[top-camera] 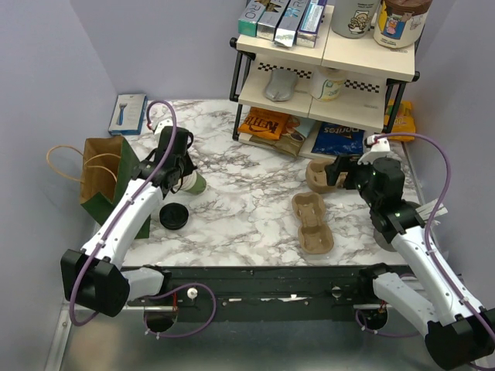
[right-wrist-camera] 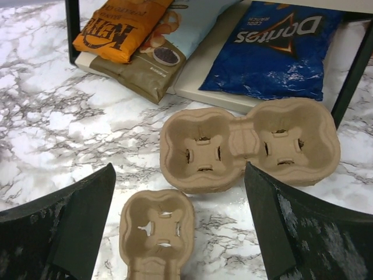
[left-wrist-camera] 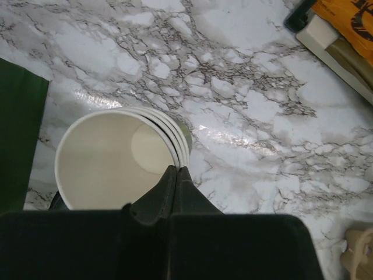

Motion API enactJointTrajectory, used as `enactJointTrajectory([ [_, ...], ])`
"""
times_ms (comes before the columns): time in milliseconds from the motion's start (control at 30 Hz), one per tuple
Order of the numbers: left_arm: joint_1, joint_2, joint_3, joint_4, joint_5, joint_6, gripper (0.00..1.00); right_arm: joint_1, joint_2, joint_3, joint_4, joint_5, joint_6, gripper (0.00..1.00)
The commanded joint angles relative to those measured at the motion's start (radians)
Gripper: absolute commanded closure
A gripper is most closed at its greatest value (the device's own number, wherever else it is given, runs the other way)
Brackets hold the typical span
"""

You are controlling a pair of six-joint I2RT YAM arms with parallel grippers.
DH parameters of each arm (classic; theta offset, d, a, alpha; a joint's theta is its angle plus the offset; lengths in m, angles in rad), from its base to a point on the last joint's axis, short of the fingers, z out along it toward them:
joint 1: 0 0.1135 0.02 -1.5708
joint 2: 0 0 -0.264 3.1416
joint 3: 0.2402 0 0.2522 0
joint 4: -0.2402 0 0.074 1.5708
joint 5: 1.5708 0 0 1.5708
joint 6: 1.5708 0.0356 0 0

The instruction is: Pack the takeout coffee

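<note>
Takeout coffee cup (left-wrist-camera: 111, 157) pinched at rim by left gripper (left-wrist-camera: 178, 172), fingers closed; right gripper (right-wrist-camera: 179, 175) spread wide over pulp carriers (right-wrist-camera: 198, 153).

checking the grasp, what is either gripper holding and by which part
Left gripper pinches the dark-green paper cup by its cream rim; right gripper is open, holding nothing.

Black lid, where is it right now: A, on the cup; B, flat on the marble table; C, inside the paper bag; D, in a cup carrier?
B: the black lid lies on the marble table, apart from the green cup.
</note>
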Motion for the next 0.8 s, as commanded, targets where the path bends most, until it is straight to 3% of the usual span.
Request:
enactJointTrajectory([
  [0,-0.007,-0.041,0.037,0.035,0.060,0.026,1.00,0.021,0.015,0.011,0.032,-0.156,-0.001,0.00],
  [133,-0.019,-0.032,0.038,0.044,0.070,0.022,1.00,0.082,0.091,0.029,0.103,-0.341,0.059,0.00],
  [267,-0.042,-0.014,0.040,0.067,0.078,-0.004,1.00,0.217,0.242,0.136,0.226,-0.350,0.149,0.00],
  [333,-0.060,-0.003,0.040,0.078,0.076,-0.021,1.00,0.279,0.367,0.188,0.261,-0.352,0.269,0.00],
  [500,-0.099,0.028,0.067,0.063,0.047,-0.044,1.00,0.326,0.662,0.448,0.244,-0.495,0.473,0.05],
  [767,-0.128,0.066,0.107,0.032,0.043,-0.053,1.00,0.408,0.935,0.676,0.241,-0.606,0.527,0.10],
])
